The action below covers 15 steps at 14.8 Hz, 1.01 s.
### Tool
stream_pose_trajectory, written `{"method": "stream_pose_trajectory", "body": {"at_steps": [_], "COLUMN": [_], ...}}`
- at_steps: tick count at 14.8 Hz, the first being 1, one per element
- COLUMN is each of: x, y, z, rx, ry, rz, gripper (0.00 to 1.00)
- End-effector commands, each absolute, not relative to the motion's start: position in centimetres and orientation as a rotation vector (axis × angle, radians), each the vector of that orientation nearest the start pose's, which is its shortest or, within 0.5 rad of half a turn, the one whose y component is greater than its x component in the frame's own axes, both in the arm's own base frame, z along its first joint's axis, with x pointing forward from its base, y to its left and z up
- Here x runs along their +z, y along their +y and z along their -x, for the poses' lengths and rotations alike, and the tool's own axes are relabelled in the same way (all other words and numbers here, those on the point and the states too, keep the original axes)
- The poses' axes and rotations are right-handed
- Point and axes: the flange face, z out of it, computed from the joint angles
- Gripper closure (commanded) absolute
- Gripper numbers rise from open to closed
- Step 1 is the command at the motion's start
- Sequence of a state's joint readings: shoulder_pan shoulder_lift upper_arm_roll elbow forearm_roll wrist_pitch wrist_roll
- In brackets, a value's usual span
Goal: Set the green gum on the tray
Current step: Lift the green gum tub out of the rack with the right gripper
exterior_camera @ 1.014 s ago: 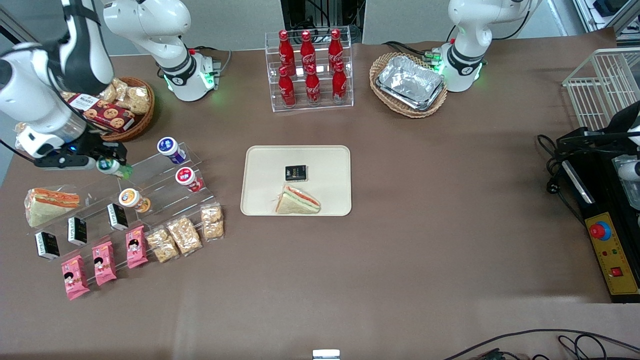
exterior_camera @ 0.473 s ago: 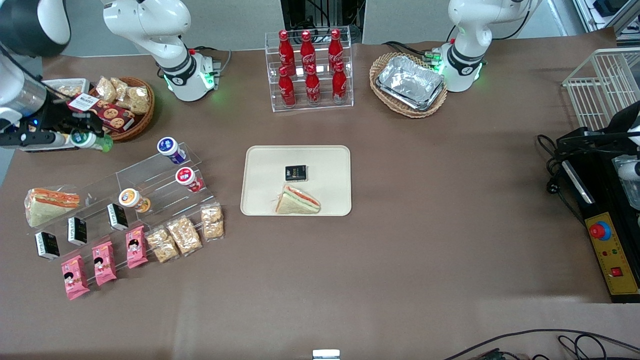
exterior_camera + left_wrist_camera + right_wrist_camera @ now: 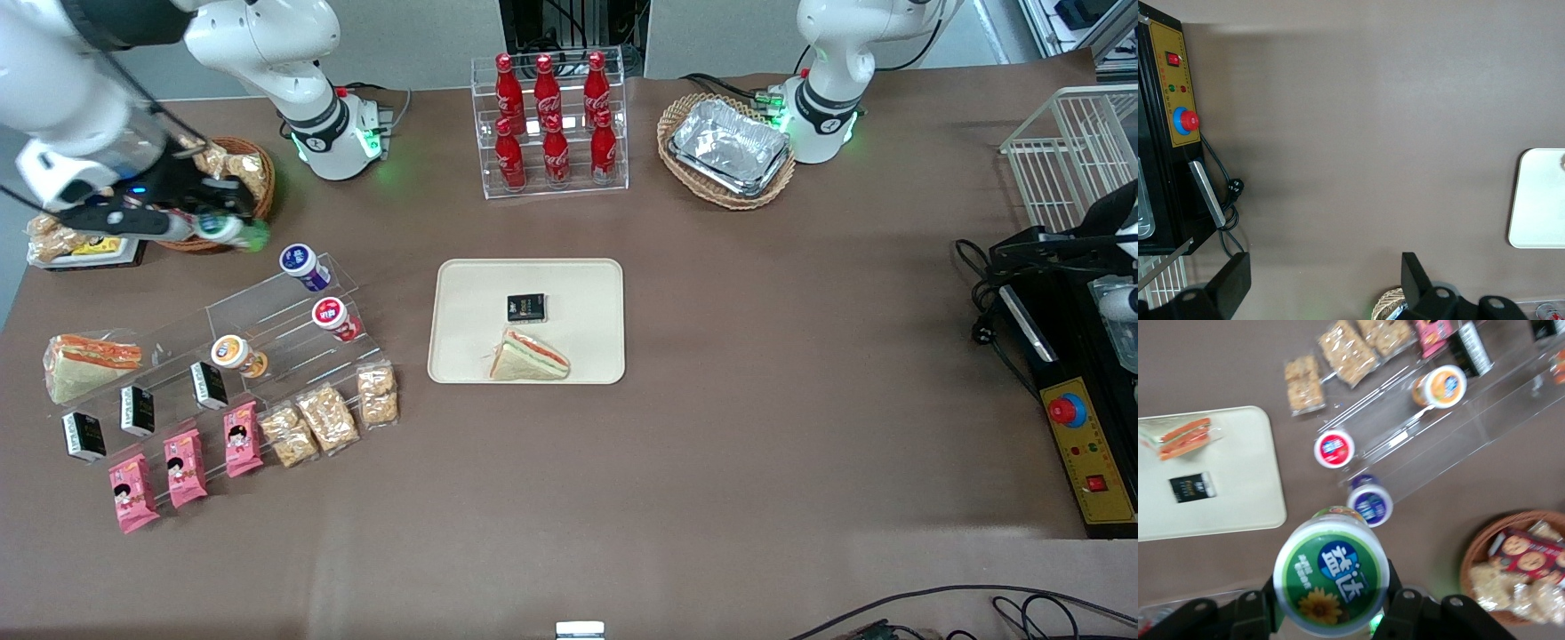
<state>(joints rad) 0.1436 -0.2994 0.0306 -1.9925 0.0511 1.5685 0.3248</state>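
Held fast in the gripper [image 3: 1331, 593]: the green gum [image 3: 1331, 579], white lid with a green label, white Chinese characters and a yellow flower on it. In the front view, gripper [image 3: 222, 229] up in the air toward the working arm's end of the table, green gum [image 3: 233, 232] upright between the fingers, green body pointing down.

Just below the gripper in the wrist view: a purple-lidded gum bottle [image 3: 1369, 504] on the clear stepped stand [image 3: 1471, 420], then a red-lidded bottle [image 3: 1334, 449] and an orange-lidded bottle [image 3: 1443, 387] on lower steps; lettering on these too blurred to read. Near the stand, packets of crackers [image 3: 1345, 350].

Beside the gripper, a wicker basket [image 3: 1511, 533] with a red cookie box [image 3: 1528, 555] and bagged snacks.

Well apart from the gripper, toward the table's middle: the tray [image 3: 462, 284], cream-beige, carrying a small black packet [image 3: 525, 308] with white print and a wrapped sandwich [image 3: 530, 356]. Green gum not yet on it.

Farther from the front camera, red cola bottles [image 3: 551, 116] in a clear rack, white script on them.

Arm [image 3: 80, 116] bent over the basket, gripper pointing nearly straight down.
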Motion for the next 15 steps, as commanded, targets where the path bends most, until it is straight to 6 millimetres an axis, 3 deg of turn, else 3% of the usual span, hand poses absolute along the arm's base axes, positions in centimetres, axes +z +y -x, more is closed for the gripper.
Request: {"method": "stream_pose_trajectory", "body": {"at_steps": [1,3,6,10,15], "x": [57.5,57.0,54.5,48.8,42.2], "y": [14.2,16.1,18.7,20.0,23.5], "z": [-44.2,-44.2,-44.2,-44.1,-42.3], "rx": [0.216,0.210,0.202,0.182,0.107], "ry": [0.400,0.439,0.500,0.639,0.804], "rz": [3.072,3.061,3.057,3.030,2.968], "gripper": [0.64,0.64,0.64,0.64,0.64]}}
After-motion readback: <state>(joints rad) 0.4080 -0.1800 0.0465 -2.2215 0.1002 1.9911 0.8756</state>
